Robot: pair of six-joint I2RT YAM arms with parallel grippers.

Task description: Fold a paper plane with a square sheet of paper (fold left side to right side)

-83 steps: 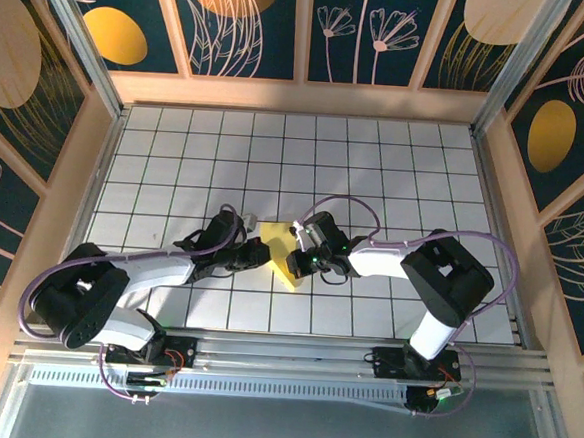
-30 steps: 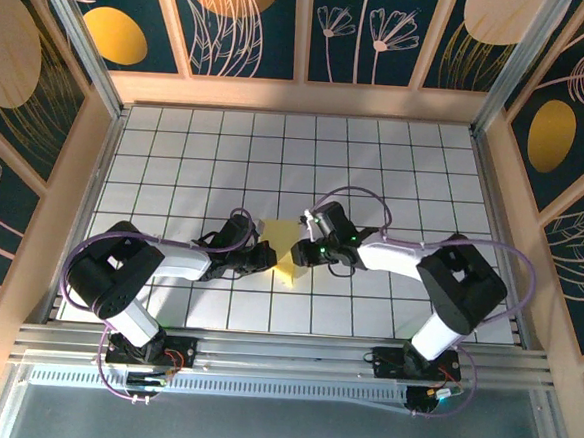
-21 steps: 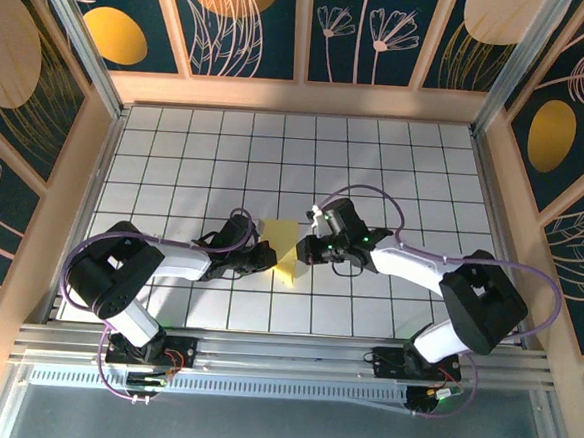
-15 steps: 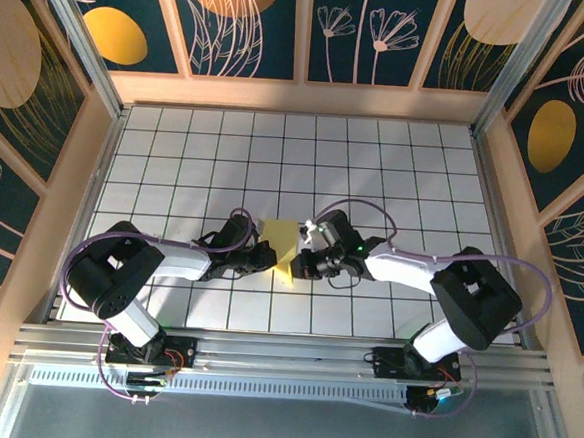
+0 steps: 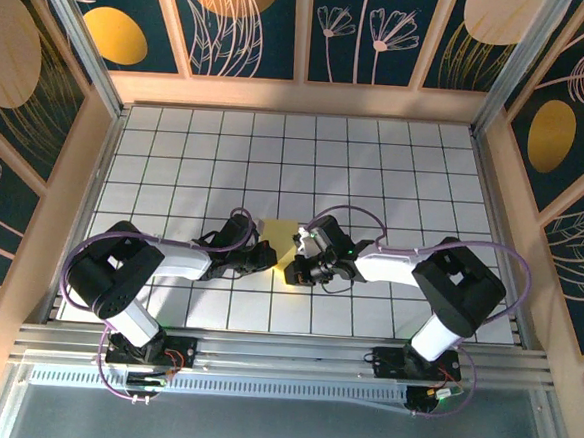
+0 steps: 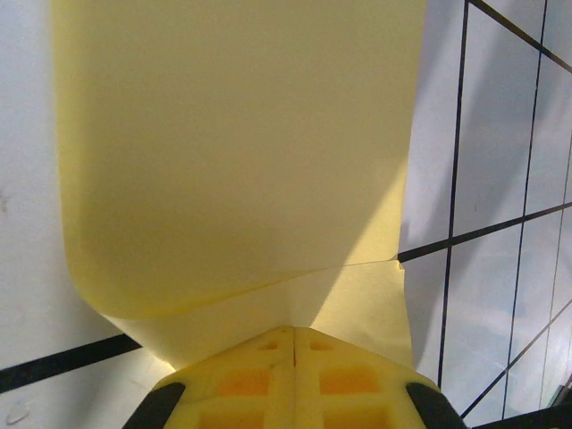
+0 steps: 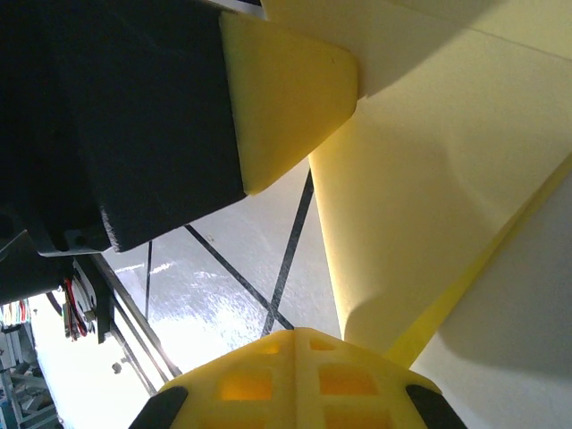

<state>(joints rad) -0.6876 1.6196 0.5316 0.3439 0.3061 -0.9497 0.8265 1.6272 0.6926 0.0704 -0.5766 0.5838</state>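
Square sheet of paper (image 5: 282, 236) folded; left gripper (image 5: 269, 260), right gripper (image 5: 293, 273) closed, arms low, tips on it.

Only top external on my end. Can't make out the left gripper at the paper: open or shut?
Observer: Shut. In left wrist the left gripper has its pads meeting, with the tips at the near edge of the paper.
Operator: Fold pressed flat?
Observer: No. In that view the top layer bends over in a soft round curve along one side, not a sharp crease.
Operator: Right side?
Observer: Right wrist shows the right gripper shut too, its tips by a raised edge of the paper. I can't tell whether it pinches any.
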